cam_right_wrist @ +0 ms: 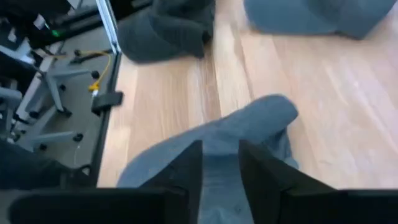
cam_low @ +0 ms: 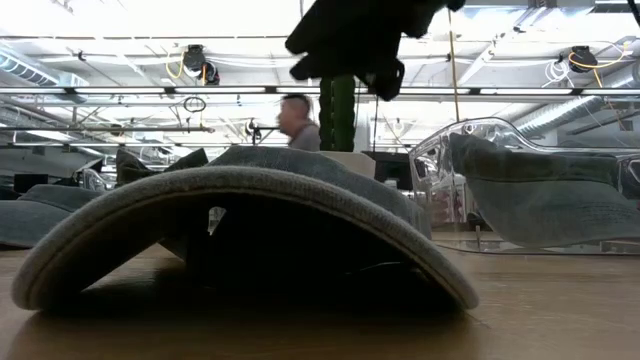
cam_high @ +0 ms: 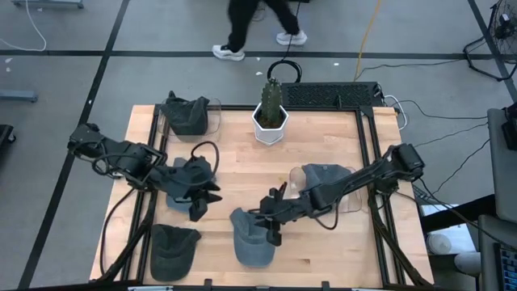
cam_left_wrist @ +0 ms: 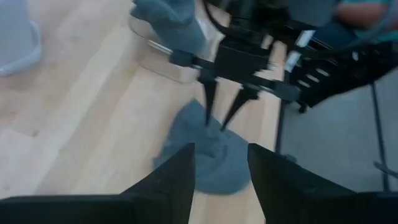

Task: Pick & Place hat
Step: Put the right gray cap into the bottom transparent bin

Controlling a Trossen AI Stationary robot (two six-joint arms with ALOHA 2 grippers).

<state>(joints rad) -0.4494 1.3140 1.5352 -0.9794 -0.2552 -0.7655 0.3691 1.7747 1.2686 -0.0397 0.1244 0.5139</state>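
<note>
A blue-grey hat [cam_high: 250, 240] lies on the table near its near edge, resting on its brim and rim. In the low view the hat [cam_low: 240, 215] arches up with its brim toward the camera. My right gripper [cam_high: 273, 230] hangs open just above its crown, with a gap showing below it in the low view [cam_low: 355, 50]. In the right wrist view the hat [cam_right_wrist: 249, 124] shows between and beyond the fingers. My left gripper [cam_high: 202, 202] is open to the hat's left, above bare wood, and sees the hat [cam_left_wrist: 205, 152] and the right arm's fingers [cam_left_wrist: 209, 106].
A dark hat [cam_high: 172, 250] lies at the near left corner and a blue-grey one under the left arm. Clear holders carry hats at the far left [cam_high: 187, 115] and right [cam_high: 327, 182]. A cactus in a white pot [cam_high: 271, 113] stands at the far edge. A person [cam_low: 297, 120] walks behind.
</note>
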